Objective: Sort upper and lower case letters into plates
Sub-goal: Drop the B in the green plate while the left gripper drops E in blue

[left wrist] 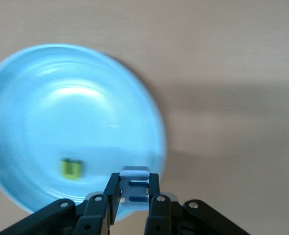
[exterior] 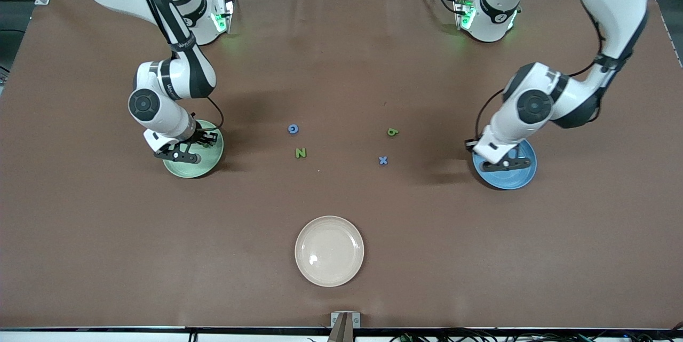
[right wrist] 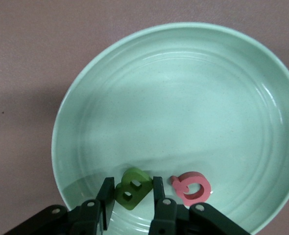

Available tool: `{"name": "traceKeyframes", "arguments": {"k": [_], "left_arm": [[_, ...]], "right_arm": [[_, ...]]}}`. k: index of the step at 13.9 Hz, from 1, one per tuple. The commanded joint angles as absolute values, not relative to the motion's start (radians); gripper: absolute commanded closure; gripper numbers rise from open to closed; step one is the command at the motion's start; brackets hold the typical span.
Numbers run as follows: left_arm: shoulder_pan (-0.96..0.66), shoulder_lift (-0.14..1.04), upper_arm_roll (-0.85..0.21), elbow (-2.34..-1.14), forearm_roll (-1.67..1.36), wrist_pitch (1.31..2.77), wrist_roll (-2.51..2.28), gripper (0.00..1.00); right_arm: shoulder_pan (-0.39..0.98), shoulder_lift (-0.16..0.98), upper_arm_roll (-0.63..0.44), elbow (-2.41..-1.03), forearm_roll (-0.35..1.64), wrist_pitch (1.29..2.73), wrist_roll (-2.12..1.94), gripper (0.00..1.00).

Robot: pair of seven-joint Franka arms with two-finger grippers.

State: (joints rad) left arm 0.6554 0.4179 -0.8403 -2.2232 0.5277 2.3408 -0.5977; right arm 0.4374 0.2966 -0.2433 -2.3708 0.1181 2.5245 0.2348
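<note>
You have four letters loose on the table between the two plates. Taking the cream plate [exterior: 329, 251] as your landmark, all four lie farther from the front camera than it does. The blue G [exterior: 293, 129] and the green N [exterior: 301, 153] sit a little toward the right arm's end of the table from it, the N nearer to it than the G. The green b [exterior: 392, 132] and the blue x [exterior: 382, 160] sit toward the left arm's end, the x nearer to the cream plate than the b.

The light green plate [right wrist: 183, 58] stands well off toward the right arm's end from the cream plate. In it you see the pink Q [right wrist: 192, 187] lying flat, and just beside that the green B [right wrist: 133, 188]. Your right gripper [right wrist: 131, 201] is low over this plate with its fingers on either side of the B; you cannot tell whether they are pressing on it.

The blue plate [left wrist: 61, 107] stands well off toward the left arm's end from the cream plate. A small green letter [left wrist: 71, 168] lies in it, too blurred to read. Your left gripper [left wrist: 134, 196] is over the plate's rim, clamped on a blue letter piece [left wrist: 134, 187].
</note>
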Motion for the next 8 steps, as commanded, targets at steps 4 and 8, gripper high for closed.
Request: {"name": "traceKeyframes", "arguments": {"k": [4, 8], "left_arm": [[0.825, 0.428, -0.862, -2.281, 0.655, 2.425, -0.454, 0.81], [0.851, 0.483, -0.853, -2.275, 0.748, 2.433, -0.448, 0.81]], "right_arm": [[0.448, 0.296, -0.242, -2.381, 0.133, 2.530, 0.241, 0.00], [0.446, 0.250, -0.245, -2.271, 0.130, 2.296, 0.225, 0.00]]}}
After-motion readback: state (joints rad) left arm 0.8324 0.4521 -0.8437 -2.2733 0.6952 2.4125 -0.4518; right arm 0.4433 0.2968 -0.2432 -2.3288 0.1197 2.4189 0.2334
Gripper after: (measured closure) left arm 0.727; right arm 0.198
